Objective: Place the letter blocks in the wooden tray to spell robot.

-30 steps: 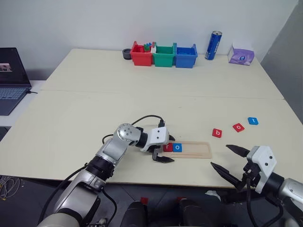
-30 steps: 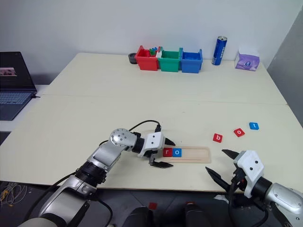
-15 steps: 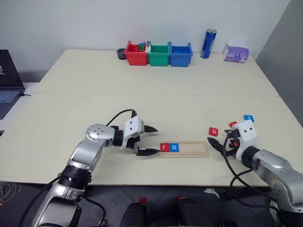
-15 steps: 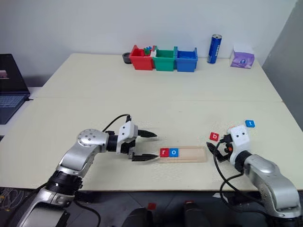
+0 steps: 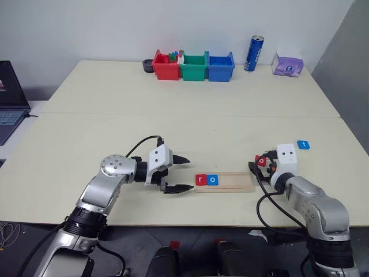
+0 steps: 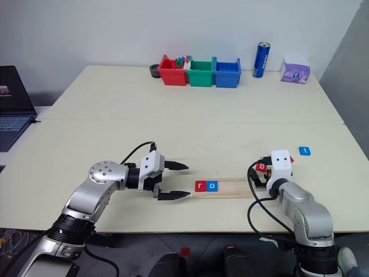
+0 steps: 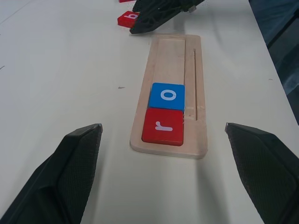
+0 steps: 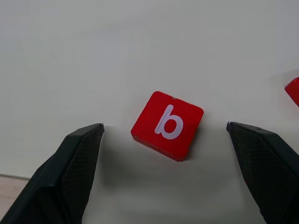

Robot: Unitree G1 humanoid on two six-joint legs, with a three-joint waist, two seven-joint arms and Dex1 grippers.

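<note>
Straddling red b block (image 8: 167, 124) with my right gripper (image 8: 166, 154), fingers wide apart, touching nothing. My left gripper (image 5: 176, 173) gapes too, empty, just beside wooden tray (image 5: 230, 186) end. Tray on pale surface (image 5: 173, 121) holds two blocks: red r (image 5: 200, 179), blue o (image 5: 212, 179). Blue t block (image 5: 303, 145) lies apart. Three bins (image 5: 193, 65), can (image 5: 256, 53), laptop (image 5: 8, 98) behind.
</note>
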